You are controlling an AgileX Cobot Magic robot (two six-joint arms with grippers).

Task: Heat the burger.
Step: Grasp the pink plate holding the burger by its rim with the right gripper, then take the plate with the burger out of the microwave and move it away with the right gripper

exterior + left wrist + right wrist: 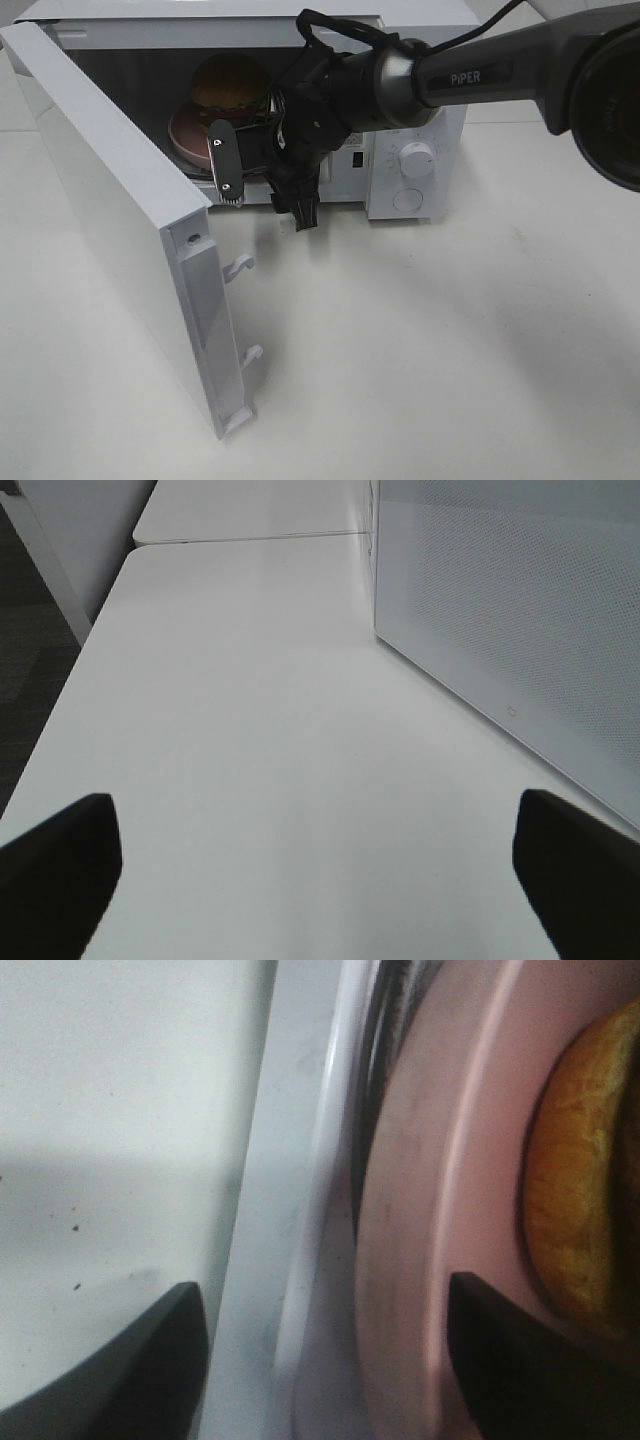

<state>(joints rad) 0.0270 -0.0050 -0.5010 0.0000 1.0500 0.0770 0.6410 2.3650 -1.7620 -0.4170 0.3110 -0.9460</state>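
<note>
The burger (232,85) with its golden-brown bun sits on a pink plate (185,135) inside the open white microwave (440,130). My right gripper (262,190) is at the microwave's opening, open, with its jaws spread across the front rim of the plate. The right wrist view shows the pink plate (440,1220), the burger's bun (585,1180) and the white sill between the fingers, with the right gripper (325,1360) holding nothing. My left gripper (320,880) is open and empty over bare table; it does not show in the exterior high view.
The microwave door (110,200) stands swung wide open to the left, its latch hooks pointing toward the table middle. Its perforated panel (520,610) rises close by the left gripper. The control panel with a knob (416,160) is at the right of the opening. The white table (420,350) lies in front.
</note>
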